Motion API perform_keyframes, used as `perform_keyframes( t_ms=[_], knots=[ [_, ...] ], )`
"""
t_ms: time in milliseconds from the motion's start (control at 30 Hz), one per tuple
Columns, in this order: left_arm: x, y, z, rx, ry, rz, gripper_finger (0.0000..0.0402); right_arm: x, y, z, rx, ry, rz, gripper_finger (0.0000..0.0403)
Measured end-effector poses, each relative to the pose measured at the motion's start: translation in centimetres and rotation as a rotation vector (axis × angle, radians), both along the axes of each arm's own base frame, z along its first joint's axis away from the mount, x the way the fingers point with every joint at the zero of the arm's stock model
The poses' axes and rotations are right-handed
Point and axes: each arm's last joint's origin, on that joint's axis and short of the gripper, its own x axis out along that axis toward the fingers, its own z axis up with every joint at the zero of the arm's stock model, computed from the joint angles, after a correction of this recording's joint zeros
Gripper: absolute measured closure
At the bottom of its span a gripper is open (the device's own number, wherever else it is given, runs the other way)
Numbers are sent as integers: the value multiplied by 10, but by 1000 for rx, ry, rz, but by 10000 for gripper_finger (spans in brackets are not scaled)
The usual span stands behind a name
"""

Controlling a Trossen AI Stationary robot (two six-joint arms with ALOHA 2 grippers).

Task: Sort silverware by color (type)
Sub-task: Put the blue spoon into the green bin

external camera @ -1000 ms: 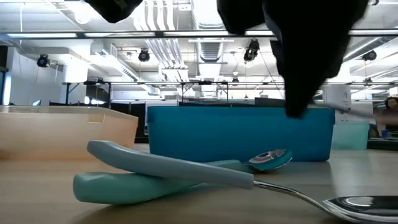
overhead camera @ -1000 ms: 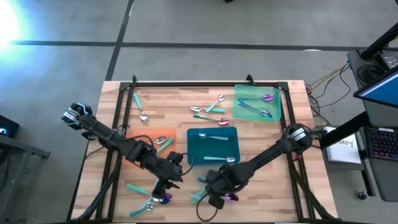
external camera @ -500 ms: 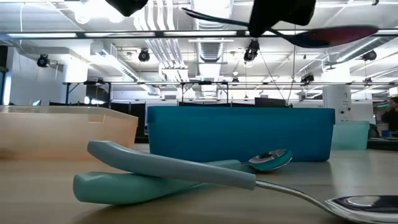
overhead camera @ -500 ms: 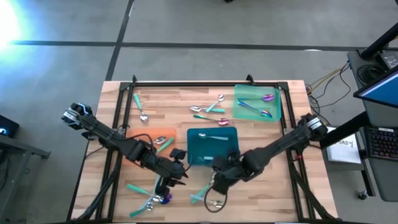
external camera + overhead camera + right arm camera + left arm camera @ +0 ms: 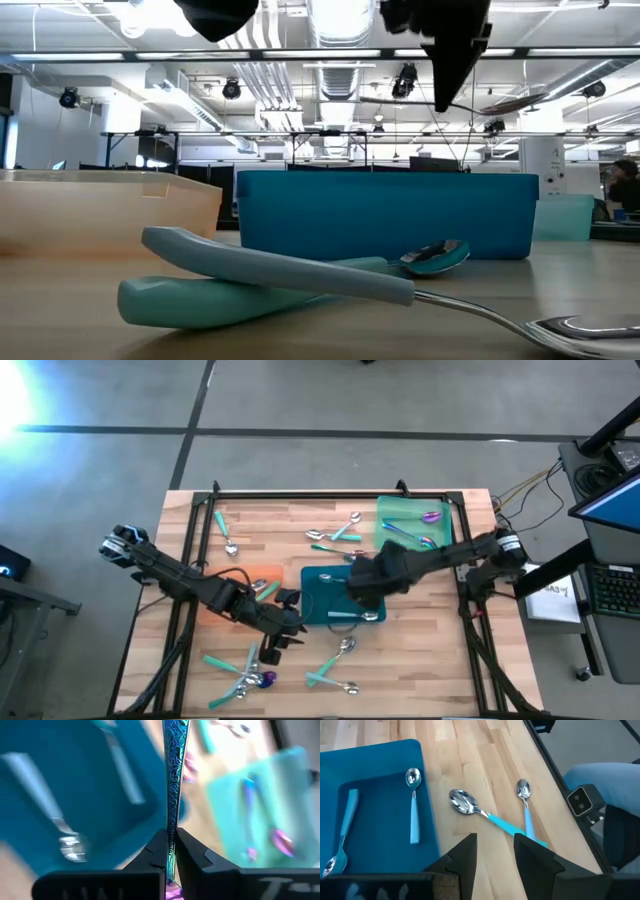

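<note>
Silverware is lying scattered over the wooden desk: at the far left a teal-handled spoon is resting alone near the back edge, and toward the front left a small heap of teal-handled pieces is sitting with a purple-headed one among them. Just right of that heap the left gripper is hanging well above the desk beside the orange tray, its fingers standing apart and holding nothing. Ahead of them, two crossed teal-handled spoons with shiny silver bowls are lying on the pale wood grain, next to the teal tray, where two more teal-handled spoons are resting. Over the right rim of that flat tray the right gripper is hovering, its fingers pinching together on an iridescent piece whose slim handle is showing embossed scrollwork in blue and purple. Behind the teal tray, a few loose spoons are lying on the bare desk. At the far right the translucent green tray is holding iridescent purple-blue pieces.
</note>
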Motion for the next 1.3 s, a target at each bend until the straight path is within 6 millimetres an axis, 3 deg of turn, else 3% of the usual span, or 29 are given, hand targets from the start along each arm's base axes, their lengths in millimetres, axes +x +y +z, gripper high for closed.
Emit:
perform_keyframes(
  t_ms=[200, 433, 600, 733, 867, 1033, 1300],
  knots=[
    [0, 0, 0, 1, -1, -2, 288, -9, -49, -2, -86, 139, -101, 390],
    [1, 2, 0, 10, -2, 14, 288, -26, -122, -18, -93, 303, -207, 390],
    [1, 5, -1, 15, 7, 39, 288, -50, -175, -36, -44, 389, -314, 390],
    [1, 8, -2, 11, 13, 52, 288, -73, -206, -54, -1, 440, -384, 390],
    [-1, 10, -2, -3, 19, 72, 288, -90, -225, -70, 31, 459, -422, 390],
    [-1, 13, -3, -7, 20, 99, 288, -97, -235, -83, 28, 432, -436, 384],
    [-1, 16, -4, -24, 23, 144, 288, -91, -240, -81, 6, 387, -398, 336]
  ],
)
